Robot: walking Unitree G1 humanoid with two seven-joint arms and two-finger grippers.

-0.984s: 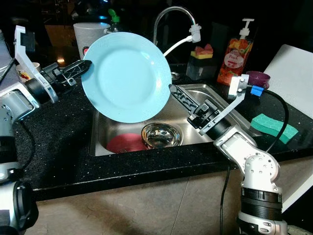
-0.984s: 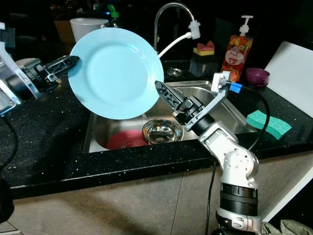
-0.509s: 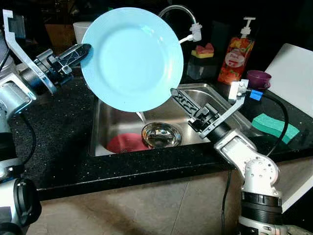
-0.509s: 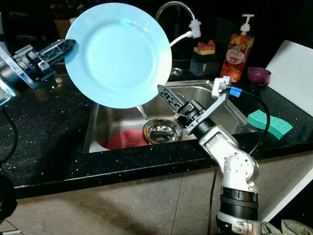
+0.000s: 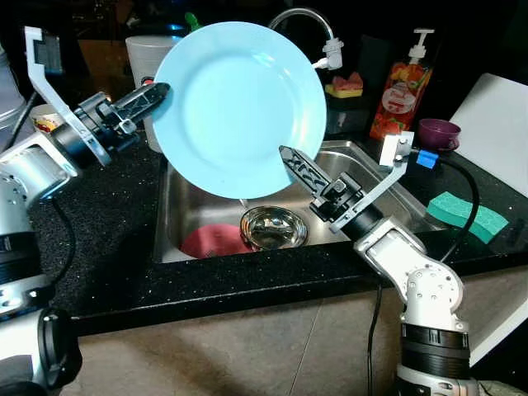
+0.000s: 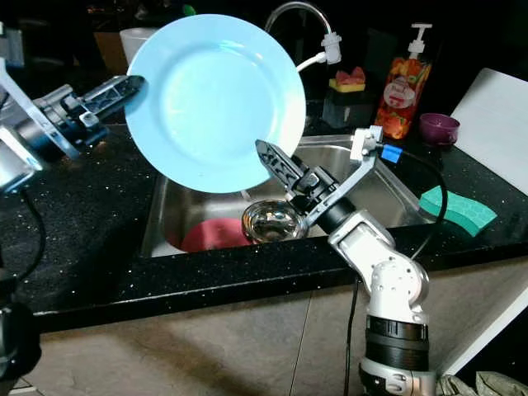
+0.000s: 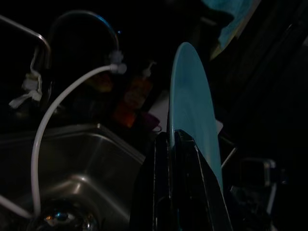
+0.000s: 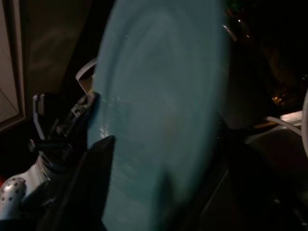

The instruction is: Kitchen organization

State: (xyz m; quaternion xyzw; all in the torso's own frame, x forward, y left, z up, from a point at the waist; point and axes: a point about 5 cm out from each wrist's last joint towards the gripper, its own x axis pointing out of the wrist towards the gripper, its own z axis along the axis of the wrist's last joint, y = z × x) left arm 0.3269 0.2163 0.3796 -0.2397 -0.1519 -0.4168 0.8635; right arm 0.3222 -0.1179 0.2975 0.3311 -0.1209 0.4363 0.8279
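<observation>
Both grippers meet the blue plate above the sink: left gripper clamps its left rim, right gripper touches its near-right edge, grip unclear. I judge a handover; next I need the right's hold secure.

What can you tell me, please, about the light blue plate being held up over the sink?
The light blue plate is round, glossy and plain, with a shallow well and broad rim, and looks clean. It is held near upright above the sink, its face towards the camera. The left gripper clamps its rim; the right gripper meets its lower edge.
</observation>
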